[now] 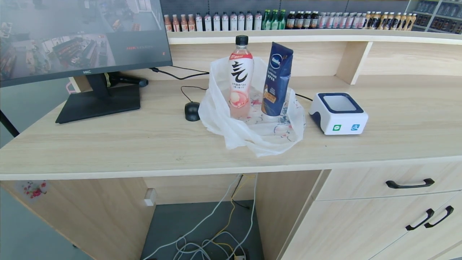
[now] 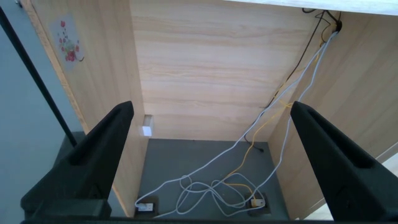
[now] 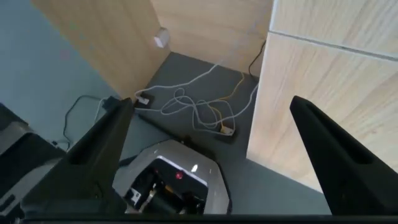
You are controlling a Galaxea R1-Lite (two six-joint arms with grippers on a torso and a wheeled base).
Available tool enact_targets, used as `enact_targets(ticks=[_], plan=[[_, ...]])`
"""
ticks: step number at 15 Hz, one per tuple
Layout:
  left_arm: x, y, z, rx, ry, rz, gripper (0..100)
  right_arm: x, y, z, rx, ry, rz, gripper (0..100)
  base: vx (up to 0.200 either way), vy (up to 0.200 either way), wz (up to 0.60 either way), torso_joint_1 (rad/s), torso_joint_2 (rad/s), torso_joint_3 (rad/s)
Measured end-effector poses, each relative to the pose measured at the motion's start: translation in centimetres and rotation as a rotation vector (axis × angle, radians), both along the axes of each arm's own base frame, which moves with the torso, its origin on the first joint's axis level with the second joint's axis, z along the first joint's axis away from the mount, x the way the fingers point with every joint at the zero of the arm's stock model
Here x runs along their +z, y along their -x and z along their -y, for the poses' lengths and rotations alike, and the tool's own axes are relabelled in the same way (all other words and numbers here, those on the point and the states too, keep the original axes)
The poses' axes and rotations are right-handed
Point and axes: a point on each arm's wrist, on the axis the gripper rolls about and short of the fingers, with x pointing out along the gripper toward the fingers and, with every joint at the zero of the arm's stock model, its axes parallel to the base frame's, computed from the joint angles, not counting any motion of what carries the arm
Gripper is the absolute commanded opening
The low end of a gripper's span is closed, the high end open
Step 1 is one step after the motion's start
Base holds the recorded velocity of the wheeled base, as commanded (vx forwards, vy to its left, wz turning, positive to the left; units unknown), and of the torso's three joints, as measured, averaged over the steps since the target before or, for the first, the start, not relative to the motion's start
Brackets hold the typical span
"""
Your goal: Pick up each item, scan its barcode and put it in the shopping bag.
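A pink drink bottle (image 1: 240, 77) with a black cap and a dark blue carton (image 1: 277, 80) stand upright inside the white plastic shopping bag (image 1: 252, 135), spread open on the counter. The white barcode scanner (image 1: 338, 113) with a blue-rimmed window sits just right of the bag. My left gripper (image 2: 211, 163) is open below the counter, pointing into the knee space with its cables. My right gripper (image 3: 211, 163) is open too, low beside the cabinet wall and above the floor. Neither holds anything.
A monitor (image 1: 81, 36) on a black stand fills the counter's left; a black mouse (image 1: 192, 110) lies beside the bag. A raised shelf (image 1: 325, 36) runs along the back. Drawers with black handles (image 1: 409, 185) sit under the counter at right. Cables (image 2: 230, 180) lie on the floor.
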Motion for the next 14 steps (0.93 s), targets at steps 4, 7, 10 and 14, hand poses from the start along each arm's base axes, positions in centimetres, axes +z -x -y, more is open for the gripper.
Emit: enact_targets(ticks=[4, 7, 10, 14], plan=[[0.0, 0.0, 0.0, 0.0, 0.003, 0.0, 100, -1.5, 2.2, 2.0, 0.072, -0.02, 0.077, 100, 0.0, 0.0, 0.0, 0.0, 0.0, 0.0], [0.0, 0.0, 0.0, 0.0, 0.0, 0.0, 100, -1.5, 2.5, 2.2, -0.028, -0.032, 0.105, 100, 0.0, 0.0, 0.0, 0.0, 0.0, 0.0], [0.0, 0.0, 0.0, 0.0, 0.0, 0.0, 100, -1.5, 2.6, 2.0, -0.325, -0.007, 0.099, 100, 0.0, 0.0, 0.0, 0.0, 0.0, 0.0], [0.0, 0.0, 0.0, 0.0, 0.002, 0.0, 100, -1.5, 3.2, 1.9, -0.628, -0.015, 0.163, 100, 0.0, 0.0, 0.0, 0.0, 0.0, 0.0]])
